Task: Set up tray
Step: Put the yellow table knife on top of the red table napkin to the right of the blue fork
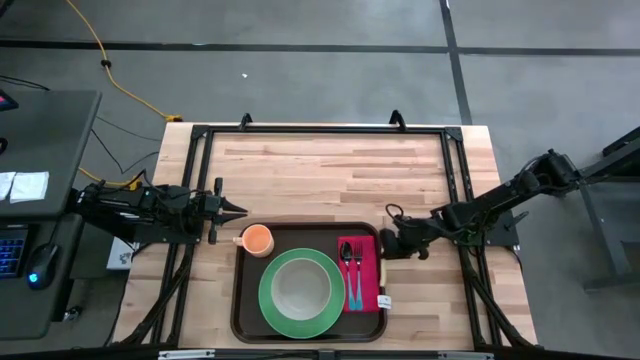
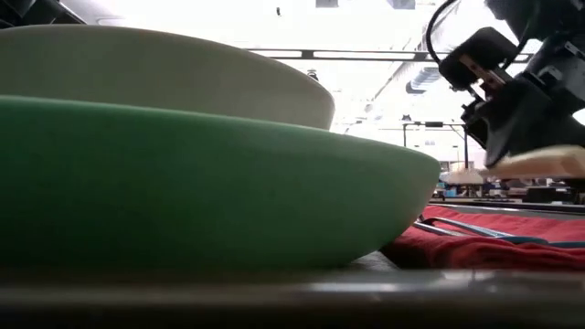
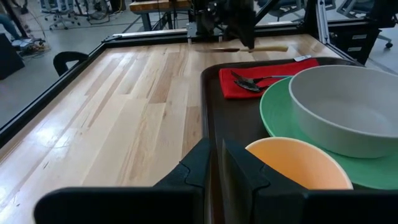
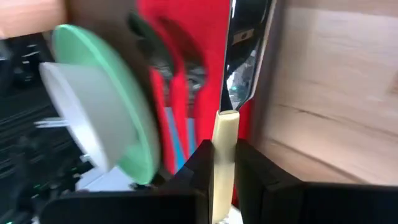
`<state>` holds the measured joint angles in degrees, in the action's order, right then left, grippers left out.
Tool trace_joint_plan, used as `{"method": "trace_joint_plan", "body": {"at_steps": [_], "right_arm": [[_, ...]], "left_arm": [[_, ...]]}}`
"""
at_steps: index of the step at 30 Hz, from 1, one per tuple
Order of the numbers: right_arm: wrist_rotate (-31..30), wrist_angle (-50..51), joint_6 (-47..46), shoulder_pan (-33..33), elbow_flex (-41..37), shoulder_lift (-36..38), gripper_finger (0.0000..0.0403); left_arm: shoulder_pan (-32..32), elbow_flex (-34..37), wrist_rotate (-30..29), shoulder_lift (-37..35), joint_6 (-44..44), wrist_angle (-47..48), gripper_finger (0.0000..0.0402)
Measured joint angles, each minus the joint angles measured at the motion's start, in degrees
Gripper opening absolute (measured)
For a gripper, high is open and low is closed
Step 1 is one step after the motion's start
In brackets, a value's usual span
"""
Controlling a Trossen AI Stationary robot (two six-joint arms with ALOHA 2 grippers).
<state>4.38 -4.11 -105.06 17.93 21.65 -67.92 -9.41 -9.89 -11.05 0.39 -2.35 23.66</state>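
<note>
**Knife held over the tray's right rim**

High view: the tray (image 1: pixel 308 330) lies at the near edge of the wooden table (image 1: pixel 320 175), about midway along it. On it sit a green plate (image 1: pixel 272 308) carrying a pale bowl (image 1: pixel 300 288), an orange cup (image 1: pixel 258 240) in the tray's far left corner, and a red napkin (image 1: pixel 372 285) along its right side with a fork and spoon (image 1: pixel 353 272) lying on it. The left gripper (image 1: pixel 238 210) sits just off the tray's far left corner, close to the cup. The right gripper (image 1: pixel 388 246) is at the tray's right rim, beside the napkin's far end.

Low view: the plate (image 2: pixel 201 183) and bowl (image 2: pixel 164 73) fill the near field, with the napkin (image 2: pixel 494 249) behind on the tray. The right gripper (image 2: pixel 512 137) hangs above the napkin, with a pale knife handle (image 2: pixel 548 163) showing at it.

Left wrist view: the left gripper (image 3: pixel 214 163) has its fingers slightly apart, with nothing between them, just outside the tray rim (image 3: pixel 208 99) and next to the cup (image 3: pixel 298 165). Across the tray, the right gripper (image 3: pixel 239 28) holds the knife (image 3: pixel 258 48) level above the table beyond the napkin.

Right wrist view: the right gripper (image 4: pixel 222 158) is clamped on the knife's cream handle (image 4: pixel 222 140). The blade (image 4: pixel 244 56) runs along the line where the napkin (image 4: pixel 208 50) meets the tray's dark rim.
</note>
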Motion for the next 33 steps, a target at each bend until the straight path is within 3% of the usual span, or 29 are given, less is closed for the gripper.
{"method": "trace_joint_plan", "body": {"at_steps": [15,25,33], "right_arm": [[-5.65,-11.22,-0.92,2.75,0.0,-1.2,0.003],[-5.68,-27.5,0.09,2.87,0.02,-13.19,0.003],[-6.09,-34.44,-1.2,6.1,0.02,-20.11,0.003]], "left_arm": [[0.02,0.0,-0.04,0.01,-0.17,0.02,0.0074],[0.01,0.0,-0.23,0.02,-0.15,-0.02,0.0074],[0.02,0.0,-0.18,0.02,1.12,-0.02,0.0074]]}}
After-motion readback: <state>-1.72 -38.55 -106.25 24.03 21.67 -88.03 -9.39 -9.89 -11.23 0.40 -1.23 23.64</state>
